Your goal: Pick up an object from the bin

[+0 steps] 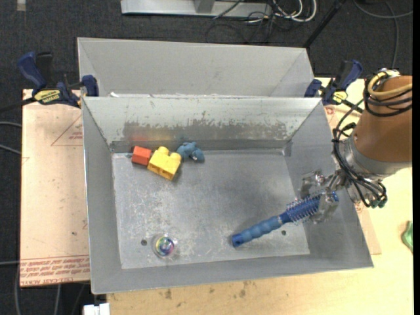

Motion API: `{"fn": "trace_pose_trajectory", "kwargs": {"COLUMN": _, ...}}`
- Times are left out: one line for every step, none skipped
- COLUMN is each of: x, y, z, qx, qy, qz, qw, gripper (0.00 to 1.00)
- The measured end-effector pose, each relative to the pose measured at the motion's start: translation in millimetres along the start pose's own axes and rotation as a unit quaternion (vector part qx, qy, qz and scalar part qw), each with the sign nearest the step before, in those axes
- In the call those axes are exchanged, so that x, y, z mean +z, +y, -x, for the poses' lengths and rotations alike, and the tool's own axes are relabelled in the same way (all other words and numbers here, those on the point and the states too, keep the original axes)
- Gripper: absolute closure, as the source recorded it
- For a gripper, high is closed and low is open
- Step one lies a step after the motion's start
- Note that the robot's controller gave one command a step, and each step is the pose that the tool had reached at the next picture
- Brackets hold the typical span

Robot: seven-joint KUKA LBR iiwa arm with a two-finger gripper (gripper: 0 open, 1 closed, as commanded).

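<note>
Gripper [319, 195] hangs low at the right of the grey bin [197, 117], at the bristled head of a blue brush [269, 227] lying slantwise on the floor; whether it is spread or pressed together cannot be told. Well apart, at the back left, a yellow block [164, 162] touches an orange block [141, 155], with a small blue piece [190, 151] just beside; a shiny ball [164, 245] lies front left.
</note>
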State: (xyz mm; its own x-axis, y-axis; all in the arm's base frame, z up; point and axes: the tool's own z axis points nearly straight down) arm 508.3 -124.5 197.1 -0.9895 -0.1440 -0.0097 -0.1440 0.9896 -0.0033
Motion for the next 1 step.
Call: {"fn": "trace_pose_trajectory", "kwargs": {"x": -141.2, "y": -7.4, "z": 23.9, "qx": -0.146, "qy": 0.0003, "qz": 0.0, "qw": 0.9893, "gripper": 1.0}}
